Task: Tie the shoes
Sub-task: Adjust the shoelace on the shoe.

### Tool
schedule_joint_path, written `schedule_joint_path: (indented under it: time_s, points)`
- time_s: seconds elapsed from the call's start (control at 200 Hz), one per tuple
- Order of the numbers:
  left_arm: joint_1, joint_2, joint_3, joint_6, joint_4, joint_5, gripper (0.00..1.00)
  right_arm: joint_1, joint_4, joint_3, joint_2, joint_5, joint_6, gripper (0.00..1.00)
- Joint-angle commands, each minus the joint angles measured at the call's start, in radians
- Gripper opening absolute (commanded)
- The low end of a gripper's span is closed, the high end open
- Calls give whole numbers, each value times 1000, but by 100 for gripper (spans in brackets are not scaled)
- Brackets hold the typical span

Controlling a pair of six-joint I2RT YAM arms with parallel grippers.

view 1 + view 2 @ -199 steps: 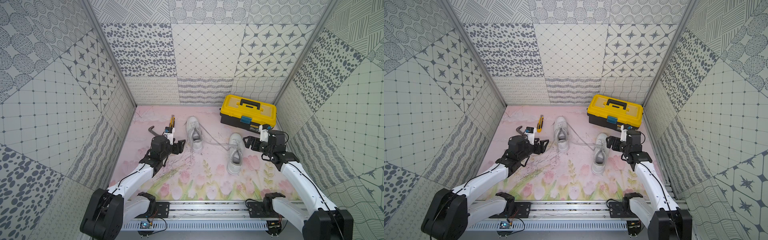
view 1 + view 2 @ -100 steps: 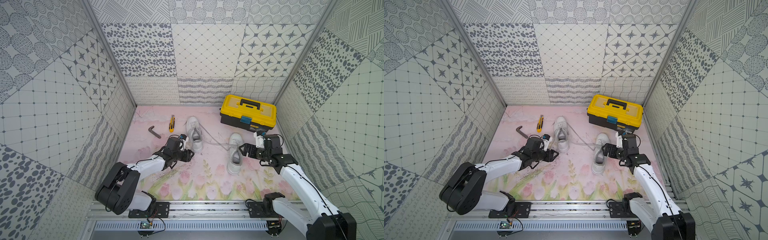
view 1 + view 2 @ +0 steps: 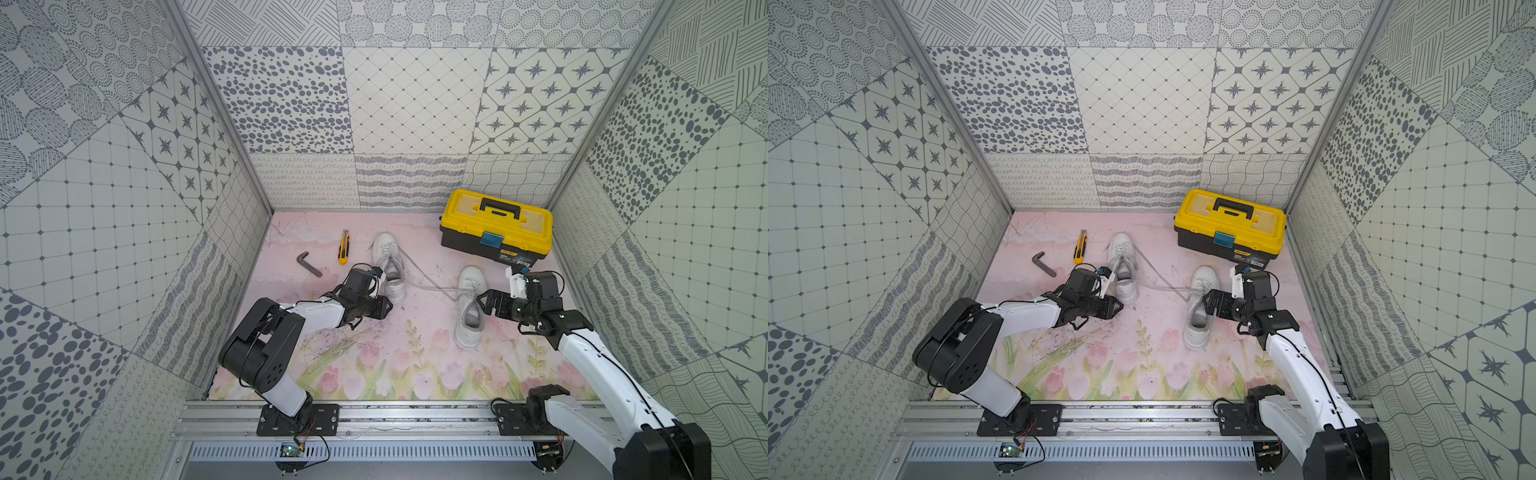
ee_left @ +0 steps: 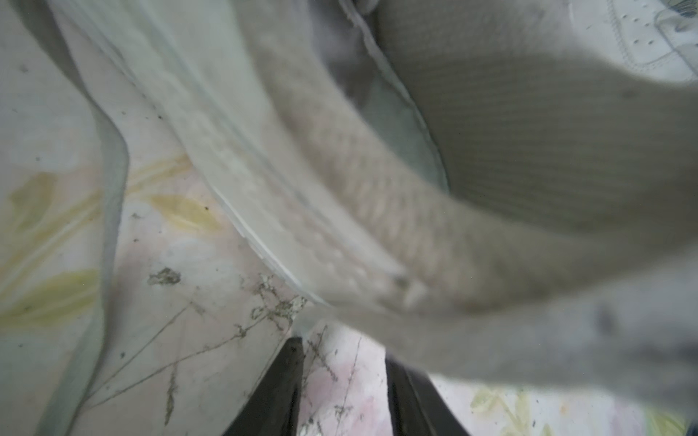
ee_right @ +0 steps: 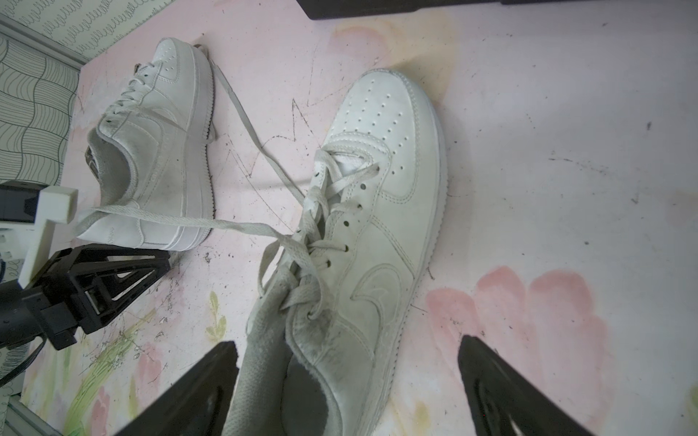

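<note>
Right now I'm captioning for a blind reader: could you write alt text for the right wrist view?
Two untied white sneakers lie on a pink floral mat; the nearer sneaker sits between the fingers of the open right gripper, its lace trailing toward the farther sneaker, beside the left gripper.

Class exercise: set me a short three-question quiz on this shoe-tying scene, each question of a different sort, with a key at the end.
1. True or false: the yellow toolbox has its lid shut.
2. Which lies nearest the hex key? A. utility knife B. toolbox C. nearer shoe
3. Fill in: the right gripper, beside the nearer shoe, has its fingers ___.
Key: 1 true; 2 A; 3 open.
</note>
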Motion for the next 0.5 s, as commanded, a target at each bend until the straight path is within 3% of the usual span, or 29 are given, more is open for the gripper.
schedule_joint_path:
  time_s: [0.0, 0.24, 0.495]
  points:
    - [-3, 19, 13, 23, -20, -41, 31, 13, 42, -6, 14, -13, 1, 97]
    - [-3, -17, -5, 24, -3, -88, 0, 41, 1, 8, 24, 20, 4, 95]
    - [-2, -205, -13, 46, -69, -161, 0, 99, -28, -12, 86, 69, 17, 79]
